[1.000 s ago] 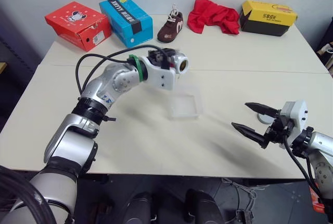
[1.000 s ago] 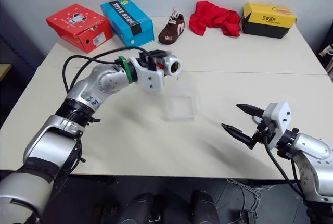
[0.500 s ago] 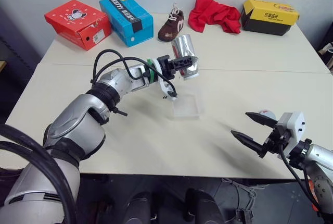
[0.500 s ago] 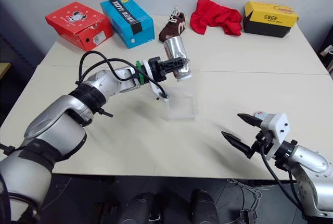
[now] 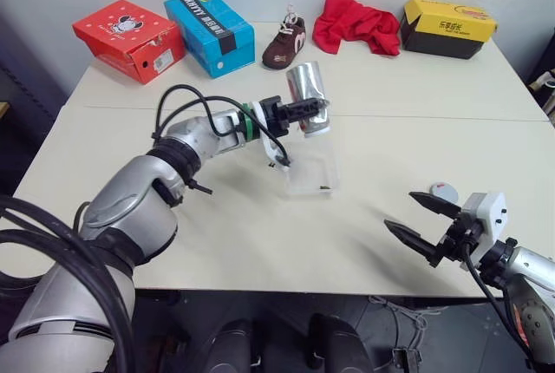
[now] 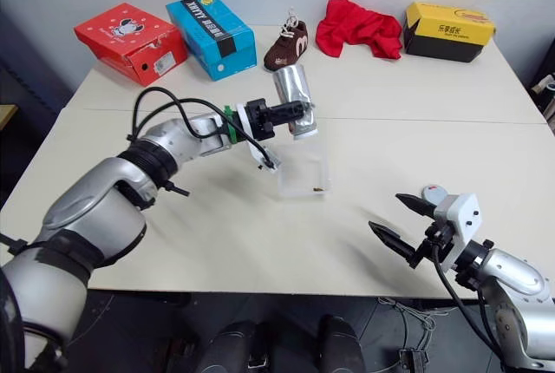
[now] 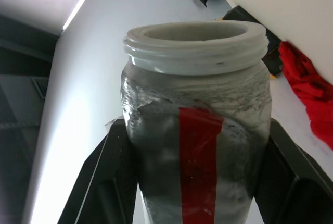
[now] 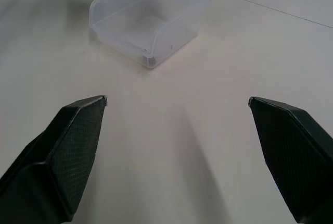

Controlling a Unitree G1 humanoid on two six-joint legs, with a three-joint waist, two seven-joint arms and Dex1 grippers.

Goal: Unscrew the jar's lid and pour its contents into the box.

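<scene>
The left tool (image 5: 303, 113) is clamped on the open jar (image 5: 309, 95), tipped mouth-down over the clear box (image 5: 310, 165) just below it. A few dark bits (image 5: 323, 187) lie at the box's near edge. Risk: with the mouth near the far rim, contents could spill onto the counter (image 5: 234, 234). The right tool (image 5: 416, 221) hangs wide open, empty; the lid (image 5: 445, 192) lies just beyond it.
</scene>
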